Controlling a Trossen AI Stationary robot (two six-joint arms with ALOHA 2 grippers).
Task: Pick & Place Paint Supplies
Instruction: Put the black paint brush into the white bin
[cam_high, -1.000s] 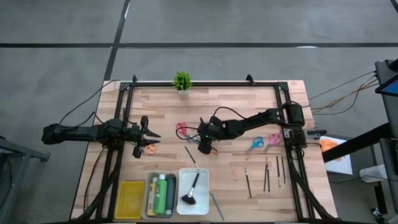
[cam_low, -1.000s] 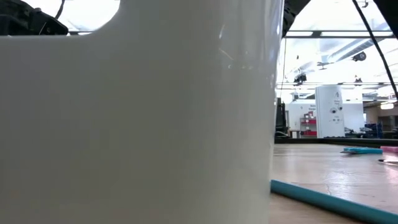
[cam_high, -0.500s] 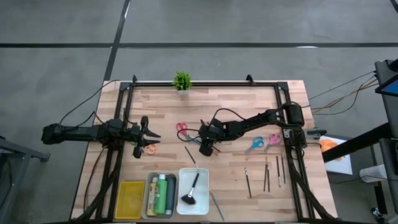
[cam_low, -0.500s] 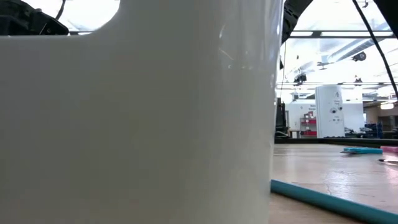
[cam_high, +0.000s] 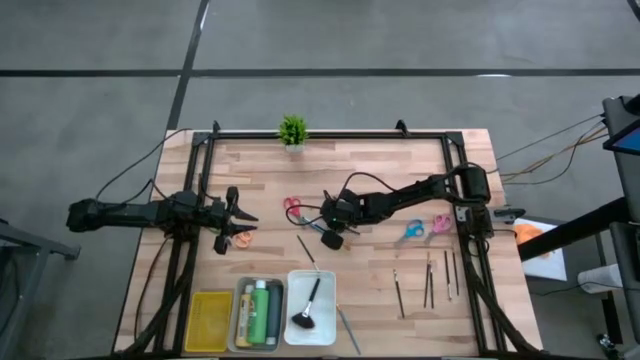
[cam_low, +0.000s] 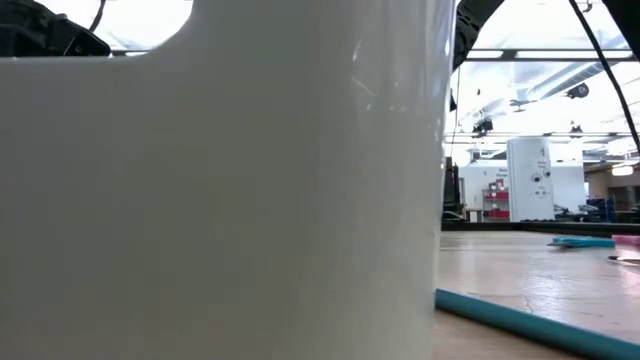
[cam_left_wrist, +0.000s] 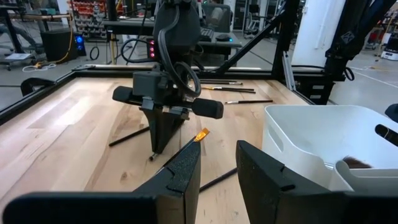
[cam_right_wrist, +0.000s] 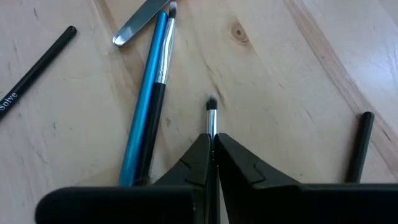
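Two pincers show: the right pincer (cam_high: 330, 238) sits mid-desk, clamped on a thin brush (cam_right_wrist: 211, 118) whose bristle tip points out past its fingers, above the wooden desk (cam_high: 380, 170) beside a blue-handled brush (cam_right_wrist: 146, 106). The left pincer (cam_high: 240, 228) waits at the desk's left edge, fingers narrowly parted and empty
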